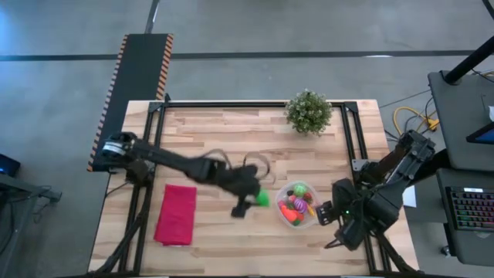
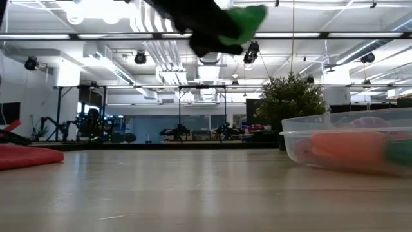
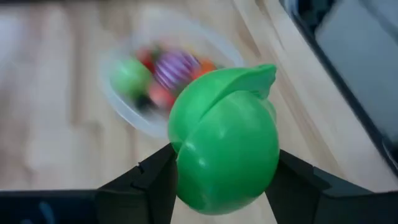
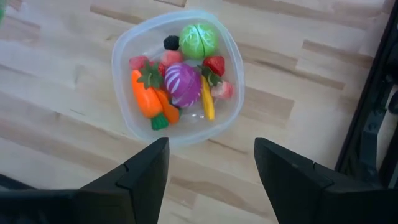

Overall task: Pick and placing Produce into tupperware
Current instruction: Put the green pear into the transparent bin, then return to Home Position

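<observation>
- In the high view I see my left gripper (image 1: 255,199) just below the middle of the frame, clamped on a round green toy piece (image 1: 263,198); its wrist view shows the piece (image 3: 225,146) pinched between both fingers.
- In the low view the green piece (image 2: 243,24) sits at the top centre of the frame, well above the wooden table (image 2: 193,193).
- The clear tub (image 1: 298,205) stands on the table right of centre in the high view, just beside the held piece.
- In the right wrist view I can see inside the tub (image 4: 124,56): an orange carrot (image 4: 147,94), a purple striped piece (image 4: 183,84), a light green piece (image 4: 198,40), a yellow piece (image 4: 207,104), a red strawberry (image 4: 214,65) and a small black berry (image 4: 171,42).
- My right gripper (image 1: 330,214) waits at the tub's right edge in the high view, fingers (image 4: 144,171) apart and holding nothing.
- A red cloth (image 1: 177,214) lies lower left; a potted plant (image 1: 309,112) stands upper centre.
</observation>
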You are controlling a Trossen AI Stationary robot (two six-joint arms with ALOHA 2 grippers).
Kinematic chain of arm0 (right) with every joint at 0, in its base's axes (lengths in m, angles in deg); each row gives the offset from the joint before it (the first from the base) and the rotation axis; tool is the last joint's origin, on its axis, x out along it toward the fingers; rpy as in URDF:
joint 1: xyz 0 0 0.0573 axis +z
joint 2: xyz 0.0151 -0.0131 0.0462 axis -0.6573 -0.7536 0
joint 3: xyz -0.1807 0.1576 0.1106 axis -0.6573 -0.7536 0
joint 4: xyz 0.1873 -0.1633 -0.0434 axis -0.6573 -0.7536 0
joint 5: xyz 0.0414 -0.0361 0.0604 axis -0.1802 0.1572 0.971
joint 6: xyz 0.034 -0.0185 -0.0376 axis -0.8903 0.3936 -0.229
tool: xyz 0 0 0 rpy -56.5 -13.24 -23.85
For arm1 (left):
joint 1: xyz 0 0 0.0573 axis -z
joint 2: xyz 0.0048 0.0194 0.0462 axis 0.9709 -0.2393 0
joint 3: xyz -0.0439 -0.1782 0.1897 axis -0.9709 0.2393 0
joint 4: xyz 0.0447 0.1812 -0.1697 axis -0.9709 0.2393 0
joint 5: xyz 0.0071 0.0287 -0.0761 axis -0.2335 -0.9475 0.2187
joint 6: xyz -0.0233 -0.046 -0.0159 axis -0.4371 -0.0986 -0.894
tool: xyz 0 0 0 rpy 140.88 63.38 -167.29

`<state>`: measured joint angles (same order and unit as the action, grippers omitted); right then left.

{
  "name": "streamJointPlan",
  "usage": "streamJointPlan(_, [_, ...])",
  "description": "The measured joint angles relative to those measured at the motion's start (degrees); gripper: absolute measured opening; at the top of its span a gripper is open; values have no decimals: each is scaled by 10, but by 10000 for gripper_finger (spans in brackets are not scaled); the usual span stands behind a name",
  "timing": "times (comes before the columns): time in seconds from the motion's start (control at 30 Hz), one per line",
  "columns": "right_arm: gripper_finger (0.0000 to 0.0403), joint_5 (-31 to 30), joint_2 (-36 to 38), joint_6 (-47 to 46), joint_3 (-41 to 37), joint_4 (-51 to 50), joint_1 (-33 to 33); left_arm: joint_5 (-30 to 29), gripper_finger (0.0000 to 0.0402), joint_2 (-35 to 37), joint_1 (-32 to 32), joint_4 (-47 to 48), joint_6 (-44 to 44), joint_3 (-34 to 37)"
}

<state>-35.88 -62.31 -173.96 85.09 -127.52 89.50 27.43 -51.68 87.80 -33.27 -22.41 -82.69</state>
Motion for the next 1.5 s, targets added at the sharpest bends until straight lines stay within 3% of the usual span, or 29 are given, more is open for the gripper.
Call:
streamJointPlan(0.2, [228,0,0,-52,0,0,31,60,191,-65,-61,-16,1,-67])
streamJointPlan(0.43, [228,1,0,-75,-1,0,42,114,192,-190,-59,-1,-4,-183])
streamJointPlan(0.73, [228,0,0,-74,-1,0,42,135,192,-290,-60,89,-4,-302])
streamJointPlan(1.0, [228,0,0,-70,-2,0,42,132,192,-291,-61,141,-4,-322])
streamJointPlan(1.17, [228,0,0,-75,-3,0,42,128,192,-270,-62,104,-4,-324])
streamJointPlan(1.27, [228,0,0,-86,-4,6,42,98,192,-267,-61,98,-4,-329])
streamJointPlan(1.5, [207,-5,-25,-49,-38,108,13,94,192,-260,-69,220,5,-321])
